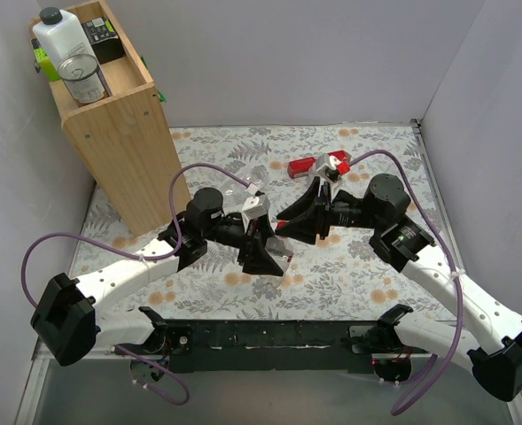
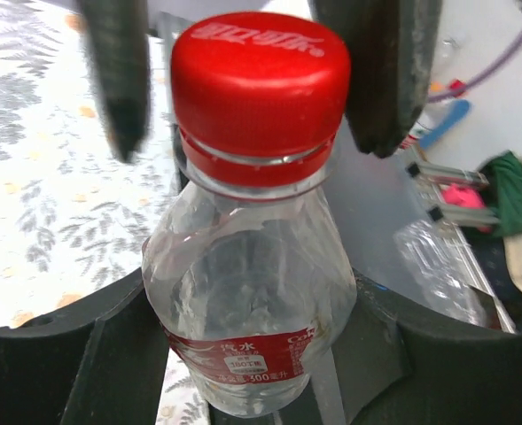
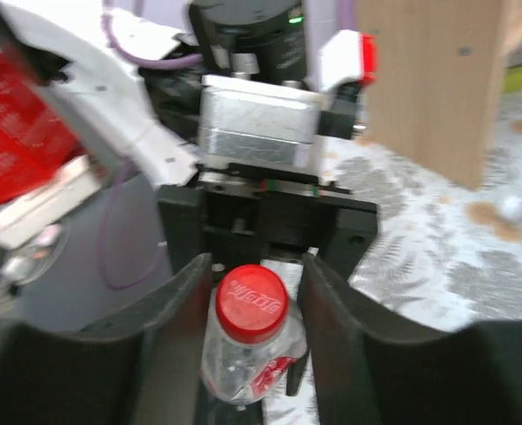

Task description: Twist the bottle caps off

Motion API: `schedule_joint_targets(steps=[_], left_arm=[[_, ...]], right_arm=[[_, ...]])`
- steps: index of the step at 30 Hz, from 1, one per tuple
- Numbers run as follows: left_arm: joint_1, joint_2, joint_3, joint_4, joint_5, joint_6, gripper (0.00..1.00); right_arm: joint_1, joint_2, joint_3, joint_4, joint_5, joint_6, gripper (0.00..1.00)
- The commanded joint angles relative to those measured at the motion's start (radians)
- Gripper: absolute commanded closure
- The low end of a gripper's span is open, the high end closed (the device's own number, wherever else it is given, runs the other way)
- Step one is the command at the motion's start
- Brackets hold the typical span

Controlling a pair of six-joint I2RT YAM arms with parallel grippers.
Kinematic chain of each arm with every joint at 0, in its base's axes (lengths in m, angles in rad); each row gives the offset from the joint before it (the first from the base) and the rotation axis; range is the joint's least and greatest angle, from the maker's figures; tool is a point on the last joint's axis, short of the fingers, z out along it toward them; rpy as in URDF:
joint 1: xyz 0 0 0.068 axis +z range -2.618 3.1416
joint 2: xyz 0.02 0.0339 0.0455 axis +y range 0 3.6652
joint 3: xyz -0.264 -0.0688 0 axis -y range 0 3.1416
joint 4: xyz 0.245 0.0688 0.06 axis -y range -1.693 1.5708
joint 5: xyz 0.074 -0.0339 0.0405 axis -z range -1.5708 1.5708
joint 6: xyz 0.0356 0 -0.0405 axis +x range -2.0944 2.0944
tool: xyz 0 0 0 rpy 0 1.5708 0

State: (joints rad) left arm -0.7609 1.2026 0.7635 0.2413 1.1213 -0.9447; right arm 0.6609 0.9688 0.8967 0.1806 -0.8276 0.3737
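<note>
Left tool (image 2: 253,359) is pressed onto the body of a clear plastic bottle (image 2: 243,292), its dark, curved matte fingers (image 2: 74,363) cupping the crinkled wall on both sides just above a red-and-white label band. The bottle is carried off the bench (image 1: 376,274), between the two arms near the bench's middle, neck pointing at the right tool (image 3: 252,297).

That right tool stands spread around the bottle cap (image 2: 259,88). Its two black fingers (image 2: 385,71) flank the cap; in the left wrist view one seems to lie against the cap's side while the other, blurred, stands apart with a strip of background showing between.

The cap is a round, glossy red plastic screw cap with white lettering on its flat top and a ribbed skirt, seated on the neck above its red tamper ring.

A floral-patterned cloth covers the bench. A tall wooden box (image 1: 123,133) stands at the far left, holding a white plastic jug (image 1: 57,40) and a shiny metal can (image 1: 83,78). A long red box (image 1: 302,166) lies beyond the tools.
</note>
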Motion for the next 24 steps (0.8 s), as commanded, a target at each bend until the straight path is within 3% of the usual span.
schedule_joint_targets(steps=[1, 5, 11, 24], left_arm=[[-0.008, -0.009, 0.062, -0.157, -0.257, 0.106, 0.81], [-0.012, -0.012, 0.068, -0.200, -0.469, 0.116, 0.81], [-0.026, -0.029, 0.054, -0.208, -0.642, 0.103, 0.81], [-0.038, -0.012, 0.057, -0.223, -0.689, 0.103, 0.82]], right_arm=[[-0.012, -0.044, 0.061, -0.058, 0.234, -0.039, 0.27], [-0.012, -0.074, 0.070, -0.148, 0.466, -0.032, 0.18], [0.003, -0.058, 0.053, -0.214, 0.672, 0.057, 0.19], [0.095, 0.004, 0.038, -0.130, 0.702, 0.108, 0.32]])
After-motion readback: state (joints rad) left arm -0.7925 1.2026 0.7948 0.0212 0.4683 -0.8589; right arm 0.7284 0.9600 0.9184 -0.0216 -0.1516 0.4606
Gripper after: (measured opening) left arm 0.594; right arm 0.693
